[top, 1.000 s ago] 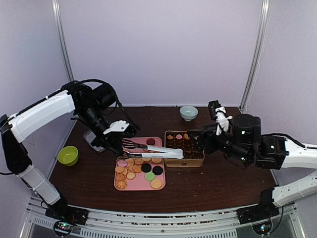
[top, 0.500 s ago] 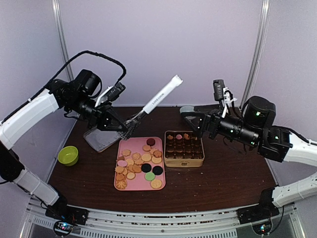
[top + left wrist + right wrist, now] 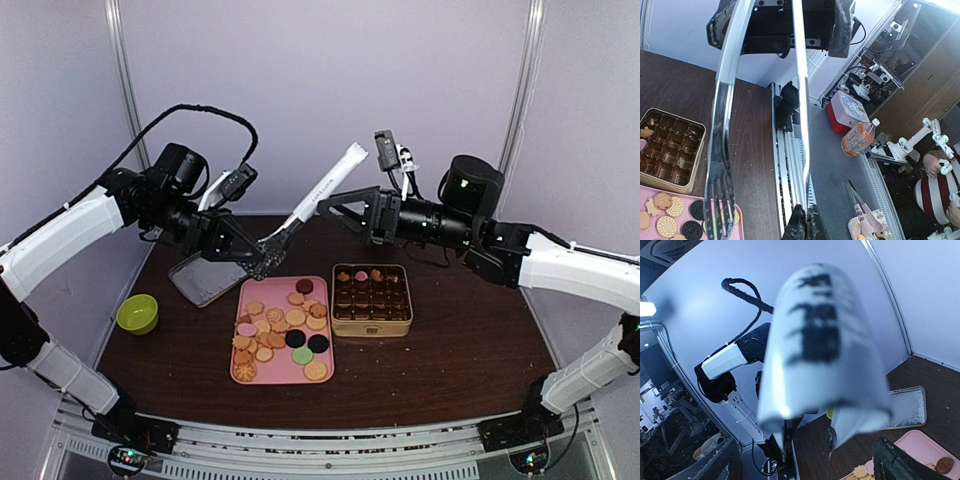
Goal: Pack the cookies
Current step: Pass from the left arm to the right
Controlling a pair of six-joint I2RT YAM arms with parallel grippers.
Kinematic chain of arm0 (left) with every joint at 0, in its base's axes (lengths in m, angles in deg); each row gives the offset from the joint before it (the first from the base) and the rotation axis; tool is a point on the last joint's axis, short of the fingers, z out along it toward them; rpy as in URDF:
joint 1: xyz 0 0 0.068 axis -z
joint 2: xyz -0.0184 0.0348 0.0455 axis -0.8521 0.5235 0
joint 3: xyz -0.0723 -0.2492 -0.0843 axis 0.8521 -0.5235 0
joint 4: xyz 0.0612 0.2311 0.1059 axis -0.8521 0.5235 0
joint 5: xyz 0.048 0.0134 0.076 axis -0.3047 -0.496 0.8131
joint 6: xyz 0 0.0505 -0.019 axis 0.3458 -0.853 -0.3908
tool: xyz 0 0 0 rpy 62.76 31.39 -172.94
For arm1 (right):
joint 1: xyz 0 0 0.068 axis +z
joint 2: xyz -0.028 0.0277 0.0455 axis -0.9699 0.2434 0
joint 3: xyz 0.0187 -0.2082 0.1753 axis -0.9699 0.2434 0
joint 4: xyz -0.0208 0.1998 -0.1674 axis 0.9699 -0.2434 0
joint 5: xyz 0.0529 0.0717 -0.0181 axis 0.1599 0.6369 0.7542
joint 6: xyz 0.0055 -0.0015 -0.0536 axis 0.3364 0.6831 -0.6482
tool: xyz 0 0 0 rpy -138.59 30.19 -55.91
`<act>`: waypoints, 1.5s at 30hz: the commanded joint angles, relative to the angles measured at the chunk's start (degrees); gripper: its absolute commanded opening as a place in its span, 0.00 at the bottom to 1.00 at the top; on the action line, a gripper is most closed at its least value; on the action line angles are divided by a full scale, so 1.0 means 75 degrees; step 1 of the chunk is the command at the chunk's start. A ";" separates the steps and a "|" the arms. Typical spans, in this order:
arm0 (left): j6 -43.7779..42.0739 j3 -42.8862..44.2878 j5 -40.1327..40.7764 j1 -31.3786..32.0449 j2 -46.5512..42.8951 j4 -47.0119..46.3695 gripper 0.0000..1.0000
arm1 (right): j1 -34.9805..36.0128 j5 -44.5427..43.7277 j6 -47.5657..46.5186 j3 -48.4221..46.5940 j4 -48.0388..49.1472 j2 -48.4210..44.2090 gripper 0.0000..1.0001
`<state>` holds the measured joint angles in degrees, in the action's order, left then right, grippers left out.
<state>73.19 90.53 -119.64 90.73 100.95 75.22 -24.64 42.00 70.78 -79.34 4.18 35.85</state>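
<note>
On one tray (image 3: 270, 292), perhaps twenty cookies (image 3: 295, 317)

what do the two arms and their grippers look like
The left arm and right arm have white shells between black cylindrical joints. A black cable loops over the left one. The left gripper and right gripper are black.

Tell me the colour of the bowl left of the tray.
The bowl is lime green; top external view.

Cookies (image 3: 280, 335) on tray (image 3: 284, 373), a few in tin (image 3: 372, 328) just right of it; pan (image 3: 205, 281) behind tray's left corner; 1 bowl (image 3: 137, 313) far left; tongs (image 3: 320, 195) aloft behind.
</note>
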 commanded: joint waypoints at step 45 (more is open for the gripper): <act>-0.1511 0.0177 0.0522 -0.0157 0.0059 0.0953 0.00 | -0.0543 0.1777 0.0044 -0.1804 -0.1688 0.0956 0.39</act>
<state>63.38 90.47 -115.73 89.96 101.54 83.81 -28.95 58.02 72.18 -91.38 -7.32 44.75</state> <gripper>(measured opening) 0.008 0.418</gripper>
